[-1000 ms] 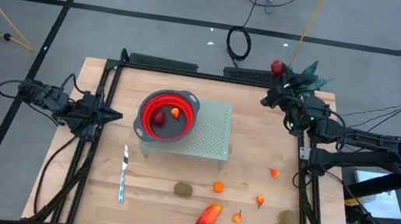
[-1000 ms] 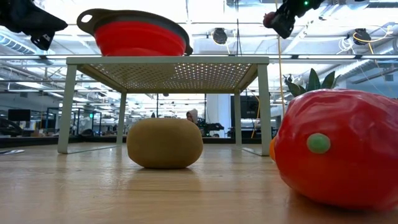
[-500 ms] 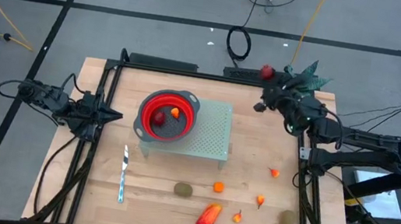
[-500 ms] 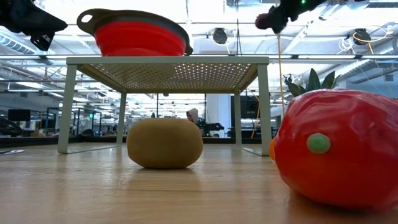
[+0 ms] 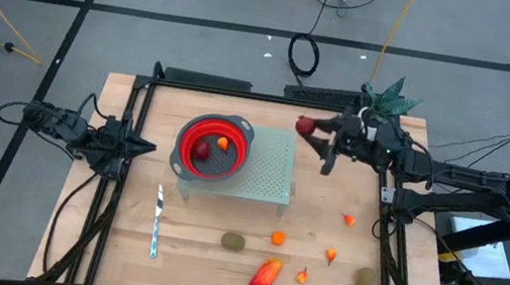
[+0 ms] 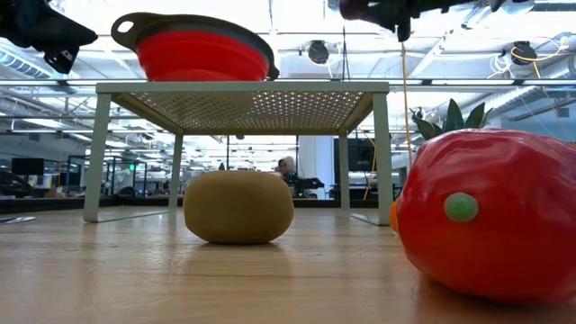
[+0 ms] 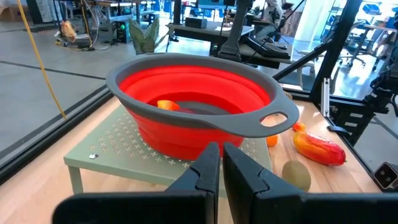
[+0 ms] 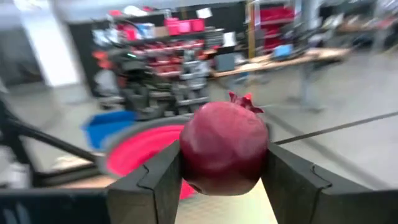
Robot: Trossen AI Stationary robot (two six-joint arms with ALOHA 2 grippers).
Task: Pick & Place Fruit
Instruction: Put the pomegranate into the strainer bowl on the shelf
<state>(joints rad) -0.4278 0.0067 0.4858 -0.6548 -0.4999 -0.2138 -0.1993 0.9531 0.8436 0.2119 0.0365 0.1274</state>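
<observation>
Fruit lies scattered across the lower right of the bench (image 5: 121, 244) in the high view: a long red-orange piece (image 5: 264, 276), two brown-green ovals (image 5: 234, 243) (image 5: 365, 278), and small orange bits (image 5: 278, 238). A red bowl (image 5: 215, 145) with a grey rim sits on a pale perforated stand (image 5: 271, 170) at the frame's centre, holding a dark-red round fruit (image 5: 202, 151) and an orange piece (image 5: 223, 142). The right pincer (image 5: 316, 133), right of the bowl over the stand's edge, is closed around a dark-red pomegranate (image 8: 224, 148), its fingers (image 8: 158, 180) pressed to both sides. The left pincer (image 5: 146, 146), at the left, rests with fingers together. A knife (image 5: 157, 221) lies at lower left.
</observation>
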